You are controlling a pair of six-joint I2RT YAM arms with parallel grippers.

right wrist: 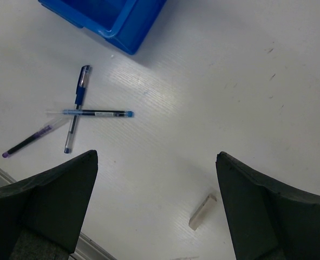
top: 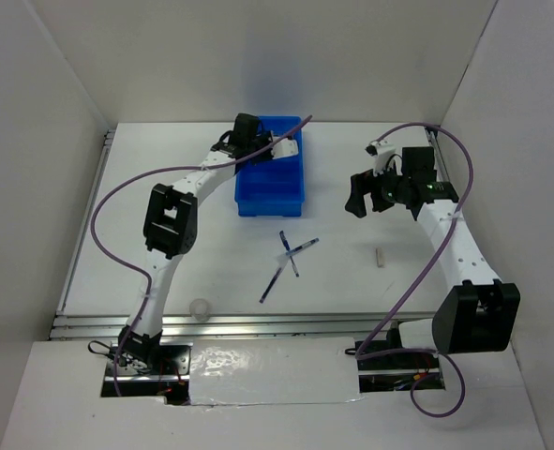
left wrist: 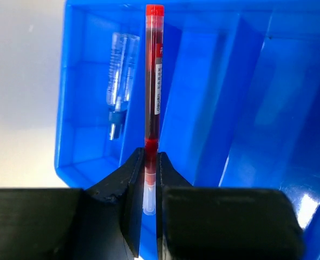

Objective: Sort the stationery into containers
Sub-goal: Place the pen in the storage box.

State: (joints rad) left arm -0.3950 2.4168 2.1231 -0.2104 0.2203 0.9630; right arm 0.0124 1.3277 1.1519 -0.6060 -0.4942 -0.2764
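My left gripper (left wrist: 149,162) is shut on a red pen (left wrist: 153,81) and holds it over the bright blue tray (left wrist: 246,97), which also shows in the top view (top: 275,183). A clear blue-capped tube (left wrist: 119,81) lies in the tray's left compartment. Two blue pens (top: 291,255) and a purple one lie crossed on the table in front of the tray; they also show in the right wrist view (right wrist: 78,116). A white eraser stub (right wrist: 203,212) lies on the table below my open, empty right gripper's fingers (right wrist: 51,200). My right gripper (top: 370,197) hangs above the table right of the tray.
A clear tape ring (top: 200,308) lies near the front edge by the left arm. A metal rail runs along the table's front edge (top: 258,323). White walls close in the table at the back and sides.
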